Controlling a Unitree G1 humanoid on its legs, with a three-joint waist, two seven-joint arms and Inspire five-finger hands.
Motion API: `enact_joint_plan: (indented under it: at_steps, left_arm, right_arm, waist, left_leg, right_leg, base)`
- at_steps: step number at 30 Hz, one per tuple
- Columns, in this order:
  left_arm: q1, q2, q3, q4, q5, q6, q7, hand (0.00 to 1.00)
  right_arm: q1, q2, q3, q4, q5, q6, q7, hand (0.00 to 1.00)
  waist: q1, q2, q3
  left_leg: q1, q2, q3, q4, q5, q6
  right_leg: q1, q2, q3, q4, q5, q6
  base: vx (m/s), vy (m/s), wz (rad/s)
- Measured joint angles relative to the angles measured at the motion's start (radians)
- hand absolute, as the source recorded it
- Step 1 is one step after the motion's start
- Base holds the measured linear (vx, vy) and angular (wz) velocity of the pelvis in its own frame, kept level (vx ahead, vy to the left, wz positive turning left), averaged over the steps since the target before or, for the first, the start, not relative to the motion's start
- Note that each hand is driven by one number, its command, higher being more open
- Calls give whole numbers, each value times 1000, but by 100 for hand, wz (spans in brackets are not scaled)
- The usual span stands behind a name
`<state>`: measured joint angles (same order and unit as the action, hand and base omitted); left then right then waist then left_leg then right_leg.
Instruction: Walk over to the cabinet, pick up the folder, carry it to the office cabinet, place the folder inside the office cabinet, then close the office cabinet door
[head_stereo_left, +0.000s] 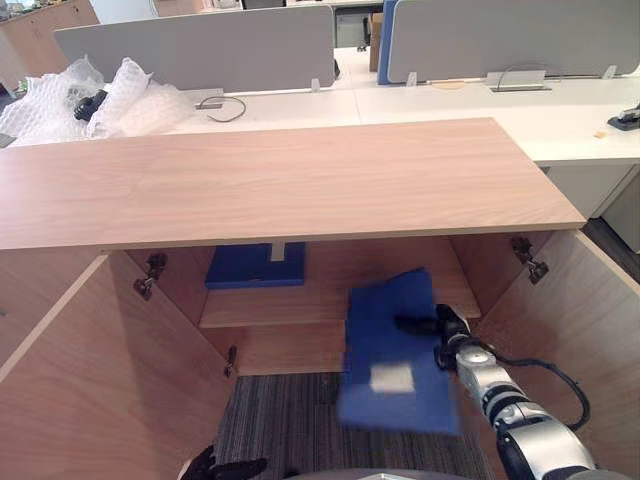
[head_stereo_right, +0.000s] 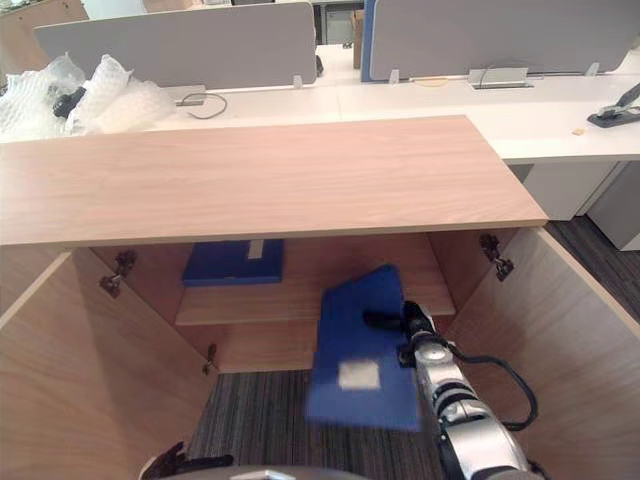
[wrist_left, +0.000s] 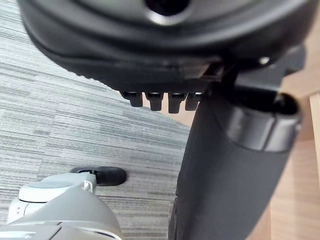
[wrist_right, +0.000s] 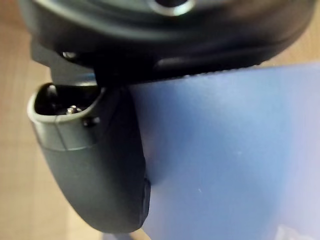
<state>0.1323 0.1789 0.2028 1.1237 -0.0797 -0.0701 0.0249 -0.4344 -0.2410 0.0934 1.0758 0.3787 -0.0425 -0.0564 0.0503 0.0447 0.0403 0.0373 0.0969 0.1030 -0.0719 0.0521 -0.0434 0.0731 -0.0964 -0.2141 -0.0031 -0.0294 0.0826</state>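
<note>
Entry, folder: blue, and we are holding it in the right hand (clamped on its right edge) at the open front of the office cabinet, just off the front right edge of the inner shelf; a second blue folder is lying at the shelf's back left. We are judging fetching and carrying done, with shelving it and closing the left door and right door left. The left hand is hanging low; it is open.
</note>
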Motion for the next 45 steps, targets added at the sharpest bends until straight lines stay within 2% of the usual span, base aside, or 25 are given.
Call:
enact_joint_plan:
  at_steps: [2,3,7,11,12,14,15,16,17,18,19,21,23,26,28,31,38,44,45]
  left_arm:
    - [12,-7,21,-13,-12,8,10,100]
    - [13,-8,22,-15,-12,8,12,100]
    - [22,-39,59,-34,-49,15,14,100]
    - [23,-59,60,-53,-78,15,18,100]
    - [24,-62,60,-67,-85,15,18,100]
    - [10,-70,89,-87,-87,14,18,100]
    - [2,-83,129,-97,-88,15,20,100]
    - [-2,-103,170,-103,-104,15,23,100]
    - [-2,-114,189,-105,-110,16,28,100]
    - [-3,-132,219,-108,-115,18,44,100]
    - [-7,-138,220,-108,-119,27,57,100]
    - [-20,-138,259,-107,-131,43,68,100]
    - [-33,-143,338,-112,-147,52,83,100]
    - [-33,-170,461,-127,-150,58,101,100]
    - [-32,-189,528,-147,-152,59,102,100]
    - [-50,-200,593,-161,-154,60,100,100]
    - [-81,-221,628,-192,-187,78,95,100]
    - [-83,-229,631,-200,-197,85,94,100]
    - [-83,-229,631,-200,-197,86,94,100]
  right_arm:
    - [-33,42,-18,1,239,-5,1,0]
    - [-37,47,-23,1,263,-6,1,0]
    - [-104,93,-95,36,526,-19,3,0]
    - [-156,97,-208,86,614,-47,-6,0]
    - [-183,101,-254,100,641,-57,-15,0]
    - [-225,103,-357,109,705,-75,-26,0]
    - [-258,107,-439,115,766,-92,-41,0]
    - [-285,108,-516,110,824,-122,-58,0]
    - [-295,109,-543,95,855,-137,-67,0]
    - [-315,111,-570,47,916,-163,-80,0]
    - [-340,111,-589,-6,963,-184,-87,0]
    - [-383,110,-619,-59,995,-210,-112,0]
    - [-450,109,-631,-83,1002,-230,-150,0]
    - [-529,115,-642,-110,997,-233,-211,0]
    - [-567,115,-645,-125,996,-234,-238,0]
    - [-653,91,-662,-132,981,-223,-275,0]
    - [-803,-11,-661,-147,877,-149,-311,0]
    - [-870,-76,-661,-156,881,-135,-329,0]
    - [-874,-80,-661,-163,881,-136,-333,100]
  waist:
    - [9,-1,5]
    - [12,-1,6]
    - [41,-2,26]
    - [60,0,45]
    - [63,1,61]
    - [69,4,99]
    - [79,18,121]
    - [91,44,140]
    - [97,60,149]
    - [104,90,166]
    - [104,108,179]
    - [105,105,195]
    - [114,102,223]
    - [129,115,240]
    - [138,113,246]
    - [139,110,267]
    - [147,106,310]
    - [151,117,342]
    - [152,118,344]
  left_leg:
    - [0,0,-5,-8,6,-3]
    - [0,-1,-5,-9,7,-4]
    - [-9,-8,-15,-12,11,0]
    - [-21,-28,-41,-11,14,5]
    - [-37,-35,-52,8,7,14]
    - [-102,-43,-73,120,-40,31]
    - [-151,-43,-89,216,-82,40]
    - [-189,-39,-100,301,-117,47]
    - [-205,-35,-104,337,-135,50]
    - [-249,-32,-115,402,-166,47]
    - [-309,-36,-121,464,-183,53]
    - [-393,-70,-121,554,-210,59]
    - [-467,-90,-106,672,-265,60]
    - [-553,-98,-70,813,-334,64]
    - [-604,-106,-53,884,-362,61]
    - [-697,-110,-32,987,-389,53]
    - [-845,-107,-9,1133,-418,35]
    - [-912,-103,-3,1178,-419,33]
    - [-916,-103,-2,1178,-418,33]
  right_leg:
    - [0,0,-5,-4,2,-2]
    - [0,0,-5,-6,3,-3]
    - [2,-5,-14,-26,15,0]
    - [18,-19,-42,-50,21,11]
    - [17,-25,-52,-50,23,13]
    - [16,-36,-67,-46,25,16]
    - [17,-38,-77,-39,25,16]
    - [12,-38,-83,-17,21,17]
    - [2,-41,-84,7,12,19]
    - [-45,-54,-86,92,-35,26]
    - [-136,-84,-84,236,-98,31]
    - [-270,-153,-77,457,-192,40]
    - [-377,-205,-42,635,-269,46]
    - [-488,-244,17,801,-344,57]
    - [-562,-266,56,890,-378,69]
    - [-677,-289,105,1014,-416,72]
    - [-870,-300,185,1193,-462,70]
    - [-960,-299,212,1263,-476,63]
    - [-967,-299,214,1267,-476,63]
  base:
    - [-44,24,8]
    - [-40,31,1]
    - [-10,26,6]
    - [18,42,24]
    - [13,49,25]
    - [-4,57,25]
    - [-40,104,16]
    - [-48,120,13]
    - [-78,154,9]
    - [-70,123,13]
    - [-102,149,21]
    - [-96,95,27]
    - [-107,32,6]
    - [-155,30,-19]
    - [-127,8,-13]
    - [-71,-17,-7]
    - [-39,-19,-5]
    - [-22,-33,-1]
    - [-5,-44,0]
